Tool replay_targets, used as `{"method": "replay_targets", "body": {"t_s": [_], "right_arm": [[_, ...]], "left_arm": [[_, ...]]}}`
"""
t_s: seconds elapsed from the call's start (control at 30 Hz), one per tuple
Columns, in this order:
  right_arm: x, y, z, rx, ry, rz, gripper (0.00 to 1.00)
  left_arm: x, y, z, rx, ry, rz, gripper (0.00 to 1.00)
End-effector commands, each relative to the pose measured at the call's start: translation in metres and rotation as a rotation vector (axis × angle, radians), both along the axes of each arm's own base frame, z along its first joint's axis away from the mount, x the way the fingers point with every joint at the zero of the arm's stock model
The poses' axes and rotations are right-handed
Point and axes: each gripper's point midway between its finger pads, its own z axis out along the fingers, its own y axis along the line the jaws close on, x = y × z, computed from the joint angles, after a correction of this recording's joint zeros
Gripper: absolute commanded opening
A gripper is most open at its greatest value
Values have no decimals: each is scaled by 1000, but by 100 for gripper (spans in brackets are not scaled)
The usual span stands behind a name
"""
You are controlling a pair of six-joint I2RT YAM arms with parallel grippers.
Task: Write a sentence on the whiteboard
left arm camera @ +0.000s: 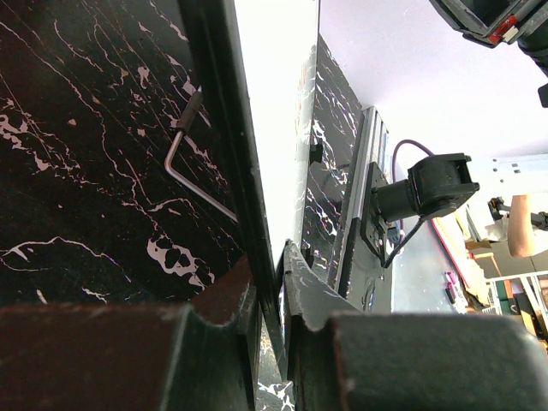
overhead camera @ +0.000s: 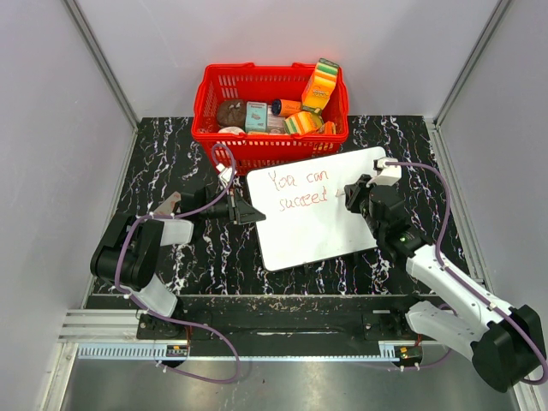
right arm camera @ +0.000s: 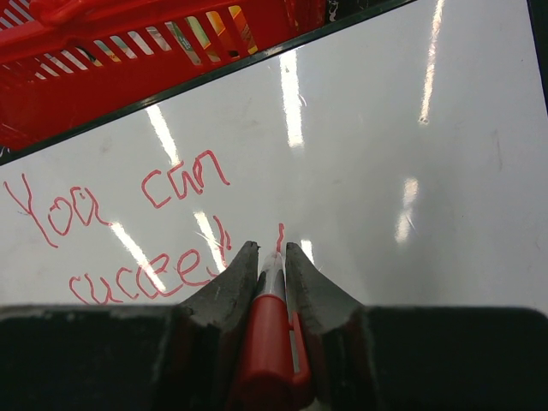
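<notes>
Mid-worktop, our left gripper (overhead camera: 250,210) pinched the whiteboard (overhead camera: 308,238); our right gripper (right arm camera: 271,250) clamped the marker (right arm camera: 265,342). The sentence (overhead camera: 298,188) stood at "succeed"; another word seemed next.

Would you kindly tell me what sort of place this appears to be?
Probably a robotics lab test cell: a left arm and right arm bolted to a marbled table, plain walls enclosing it, and staged props, a red basket and whiteboard.

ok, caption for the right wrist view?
Right gripper holds red marker at the whiteboard, beside the sentence "You can succeed".
</notes>
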Motion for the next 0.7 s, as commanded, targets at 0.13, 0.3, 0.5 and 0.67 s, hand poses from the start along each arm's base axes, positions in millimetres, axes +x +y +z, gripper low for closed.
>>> {"method": "replay_targets", "body": {"t_s": [0.13,0.3,0.5,0.67], "right_arm": [[9,-5,14,-7,-24,-39,0],[15,-4,23,-11,-43,-49,0],[20,-6,33,-17,-65,-64,0],[23,-8,35,-23,-69,-74,0]], "left_arm": [[5,-5,5,8,-137,-22,0],[5,-5,5,8,-135,-22,0],[5,-5,5,8,-137,-22,0],[5,-5,5,8,-137,-22,0]]}}
